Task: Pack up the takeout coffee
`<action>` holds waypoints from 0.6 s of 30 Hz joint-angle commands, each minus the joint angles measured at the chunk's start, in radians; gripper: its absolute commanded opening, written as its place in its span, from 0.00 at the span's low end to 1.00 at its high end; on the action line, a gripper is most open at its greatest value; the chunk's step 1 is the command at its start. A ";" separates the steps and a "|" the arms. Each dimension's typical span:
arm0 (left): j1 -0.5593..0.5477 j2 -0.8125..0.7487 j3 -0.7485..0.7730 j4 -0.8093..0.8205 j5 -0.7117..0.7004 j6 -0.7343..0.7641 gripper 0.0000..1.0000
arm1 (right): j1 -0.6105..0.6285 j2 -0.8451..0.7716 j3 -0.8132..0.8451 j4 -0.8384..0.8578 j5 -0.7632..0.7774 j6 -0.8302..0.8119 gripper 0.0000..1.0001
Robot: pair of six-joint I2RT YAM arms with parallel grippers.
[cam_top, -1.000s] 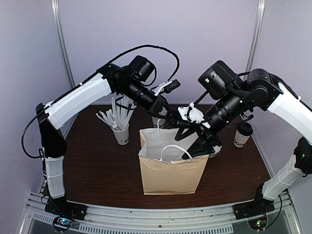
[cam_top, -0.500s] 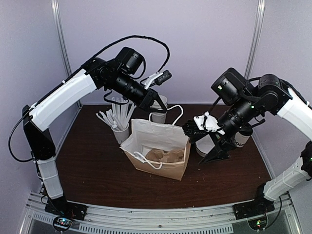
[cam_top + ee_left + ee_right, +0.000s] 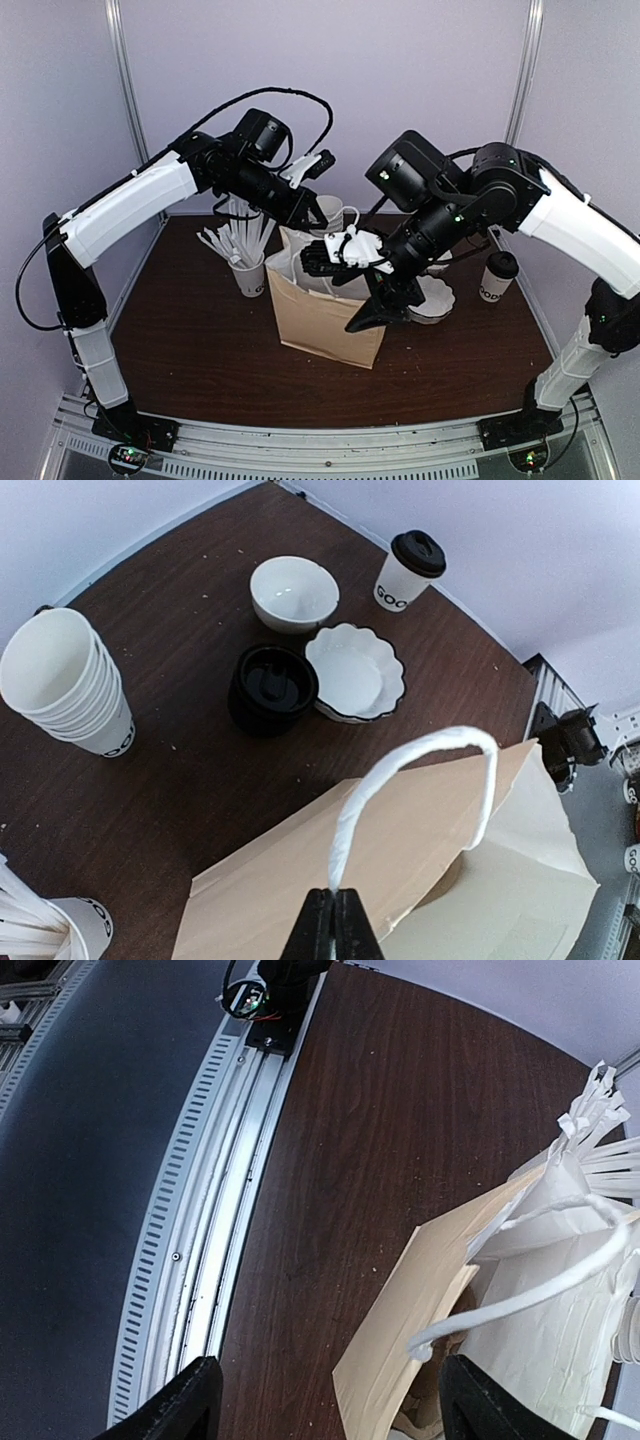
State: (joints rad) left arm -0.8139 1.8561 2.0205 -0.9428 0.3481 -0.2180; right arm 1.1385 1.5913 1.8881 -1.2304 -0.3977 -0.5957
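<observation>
The white paper cup with a black plastic lid (image 3: 497, 277) stands upright on the robot's right of the brown paper bag (image 3: 320, 325), well apart from it, its long axis vertical. A scalloped white bowl (image 3: 432, 298) lies between it and the bag. The right gripper (image 3: 335, 1365) hangs over the bag's near right edge with its fingers spread wide and nothing between them, so the cup lies outward to the right of those fingers, past the bowl. The left gripper (image 3: 333, 910) is above the far side of the bag, its fingertips pressed together on a white cord handle (image 3: 420, 755). Judging by this, the right arm is plainly the nearer to the cup, and would need a level approach from the bag's side to close around its wall.
</observation>
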 commanded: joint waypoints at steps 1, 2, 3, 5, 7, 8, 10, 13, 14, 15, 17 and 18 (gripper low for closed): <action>0.028 -0.061 -0.033 0.134 -0.022 -0.060 0.00 | 0.014 0.037 0.067 0.044 0.121 0.085 0.79; 0.033 -0.061 -0.033 0.137 -0.012 -0.064 0.00 | 0.015 0.048 0.077 0.048 0.141 0.092 0.79; 0.036 -0.062 -0.031 0.139 -0.004 -0.065 0.00 | 0.015 0.060 0.085 0.049 0.163 0.097 0.79; 0.041 -0.064 -0.029 0.139 0.004 -0.063 0.00 | 0.014 0.082 0.103 0.052 0.191 0.113 0.75; 0.050 -0.066 -0.032 0.139 0.009 -0.058 0.00 | 0.014 0.102 0.127 0.052 0.208 0.131 0.69; 0.055 -0.067 -0.034 0.139 0.014 -0.057 0.00 | 0.014 0.109 0.145 0.054 0.212 0.139 0.59; 0.067 -0.067 -0.046 0.145 0.028 -0.055 0.00 | 0.014 0.121 0.171 0.055 0.225 0.144 0.39; 0.089 -0.060 -0.065 0.166 0.090 -0.060 0.35 | 0.012 0.131 0.194 0.056 0.243 0.134 0.01; 0.095 -0.050 -0.063 0.167 0.104 -0.062 0.43 | 0.013 0.133 0.196 0.056 0.247 0.129 0.00; 0.099 -0.040 -0.057 0.165 0.116 -0.063 0.46 | 0.011 0.134 0.195 0.055 0.251 0.123 0.00; 0.105 -0.013 -0.032 0.151 0.134 -0.060 0.47 | 0.011 0.136 0.189 0.053 0.257 0.115 0.00; 0.105 -0.001 -0.017 0.143 0.134 -0.058 0.47 | 0.010 0.136 0.184 0.055 0.261 0.113 0.00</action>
State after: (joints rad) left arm -0.7216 1.8202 1.9652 -0.8322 0.4236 -0.2771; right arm 1.1488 1.7271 2.0579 -1.1843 -0.1783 -0.4747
